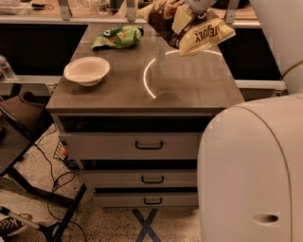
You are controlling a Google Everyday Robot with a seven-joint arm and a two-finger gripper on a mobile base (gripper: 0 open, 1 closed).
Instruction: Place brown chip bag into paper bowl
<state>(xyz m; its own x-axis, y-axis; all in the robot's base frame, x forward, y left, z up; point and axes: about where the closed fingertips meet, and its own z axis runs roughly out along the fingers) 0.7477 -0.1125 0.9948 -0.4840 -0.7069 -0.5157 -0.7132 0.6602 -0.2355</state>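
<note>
Gripping one brown chip bag (195, 32) aloft, the claw (196, 6) hangs well apart from one paper bowl (86, 70).

Brown chip bag (187, 26): crumpled, tilted, aloft at far right, pinched by gripper (196, 5) at top edge. Paper bowl (86, 71): off-white, upright, left on tabletop (189, 90), well apart.

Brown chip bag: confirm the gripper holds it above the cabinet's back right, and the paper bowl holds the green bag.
Wrong: in the camera view the green bag lies on the cabinet top behind the empty paper bowl. The gripper, at the top edge, holds the brown chip bag.
</note>
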